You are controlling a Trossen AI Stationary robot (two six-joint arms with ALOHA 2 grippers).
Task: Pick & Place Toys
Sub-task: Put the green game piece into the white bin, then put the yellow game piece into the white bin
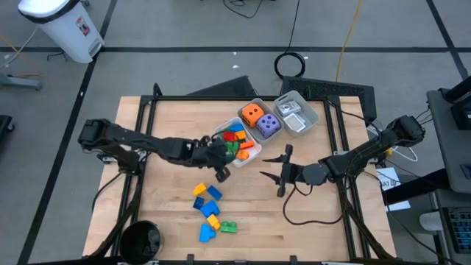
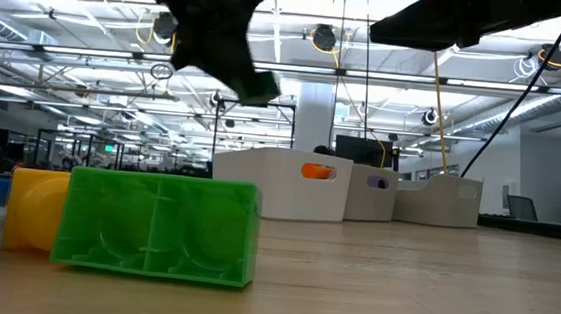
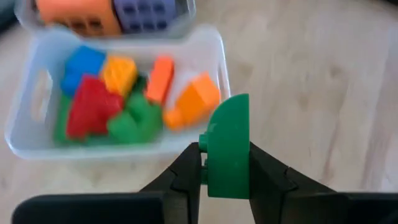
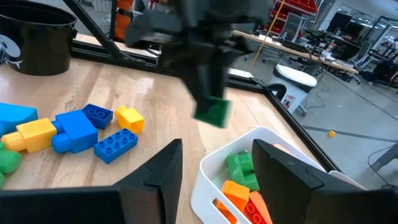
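My left gripper point(image 1: 221, 169) hangs above the table just near of the white tray point(image 1: 221, 135), shut on a green brick point(image 3: 227, 146). That tray holds red, blue, orange and green bricks point(image 3: 118, 93). Beside it, an orange die point(image 1: 252, 114) and a purple die point(image 1: 268, 125) sit in a second tray. Several loose blue, yellow and green bricks point(image 1: 210, 210) lie on the table nearer the front edge. My right gripper point(image 1: 282, 171) hovers open to the right of the brick tray, nothing between its fingers. My left gripper pinches the green brick by its two broad sides point(image 3: 211, 168) between the two fingers. The brick's rounded end point(image 3: 233, 106) sticks out past the fingertips. The fingers slant downward from the table's left. The brick point(image 4: 212, 112) is lifted clear of the table.
A clear tray point(image 1: 296, 114) with white cards stands at the back right. A black cup point(image 1: 140, 239) sits at the near left corner. A dark cable point(image 1: 309, 210) loops on the table below my right arm. Bare wood lies at the near right.
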